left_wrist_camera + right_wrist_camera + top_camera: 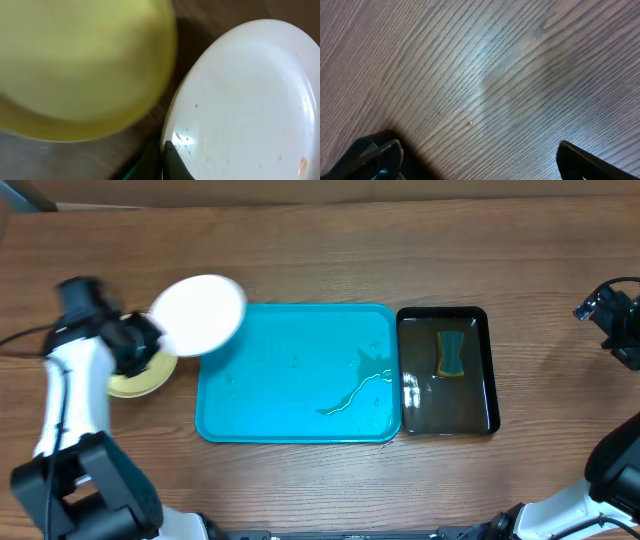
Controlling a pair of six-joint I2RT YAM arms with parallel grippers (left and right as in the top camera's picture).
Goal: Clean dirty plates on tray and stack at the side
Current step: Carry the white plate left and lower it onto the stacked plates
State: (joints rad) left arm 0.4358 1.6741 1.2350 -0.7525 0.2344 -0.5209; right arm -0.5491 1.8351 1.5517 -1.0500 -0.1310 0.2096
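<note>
While our left gripper (160, 338) pinches the white plate (200, 313) by its rim at the tray's (300, 428) far-left corner, the yellow plate (140, 384) lies leftward, nearer us; our right gripper (480, 159) hangs spread, well apart.

- Round shallow plates in view: two.
  - white round shallow plate (200, 313), one, at 10 o'clock from the table's middle in the overhead view. It carries a few small orange-red specks in the left wrist view, too fine to count.
  - pale yellow-green round shallow plate (135, 383), one, at 9 o'clock. Whether another plate lies under it cannot be told.
- Trays: two.
  - large turquoise-blue rectangular plastic tray (260, 380), one, at the middle.
  - smaller narrow black rectangular tray (492, 370), one, at 3 o'clock, just beside the turquoise one.
- yellow-and-teal rectangular sponge (452, 354), one, in the 12 o'clock end of the black tray.
- Robot arms: two, the left arm (72, 385) at 9 o'clock and the right arm (618, 320) at 3 o'clock.
</note>
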